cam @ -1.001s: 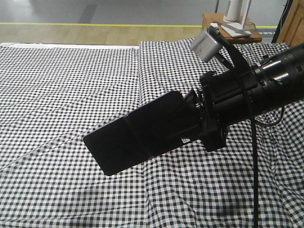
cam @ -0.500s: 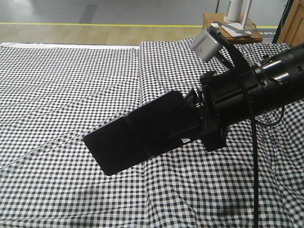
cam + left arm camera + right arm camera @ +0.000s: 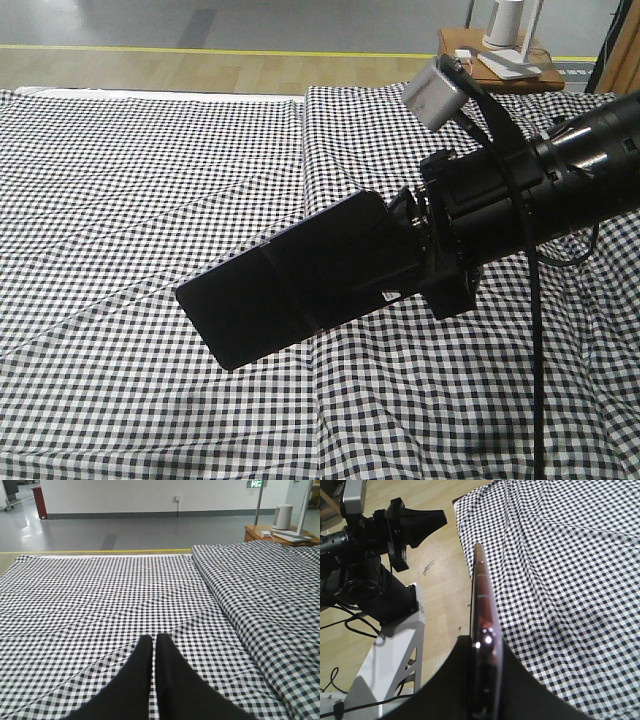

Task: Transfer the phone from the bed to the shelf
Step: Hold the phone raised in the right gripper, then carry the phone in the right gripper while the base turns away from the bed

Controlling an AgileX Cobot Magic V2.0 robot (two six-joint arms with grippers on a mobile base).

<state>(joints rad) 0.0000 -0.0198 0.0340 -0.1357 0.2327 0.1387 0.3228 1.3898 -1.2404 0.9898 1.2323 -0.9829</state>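
One phone (image 3: 280, 290) gripped by right claw (image 3: 484, 650) | left claw (image 3: 153, 639) closed | gingham bed (image 3: 130, 180), wood floor (image 3: 200, 70)

Right arm (image 3: 570, 170) extends roughly level, wrist tilted down slightly. Right gripper (image 3: 484, 645) is clamped on one end of the phone (image 3: 280, 290), which is gripped by its faces. Left gripper (image 3: 154, 642) is empty, fingers pressed together and pointing forward.
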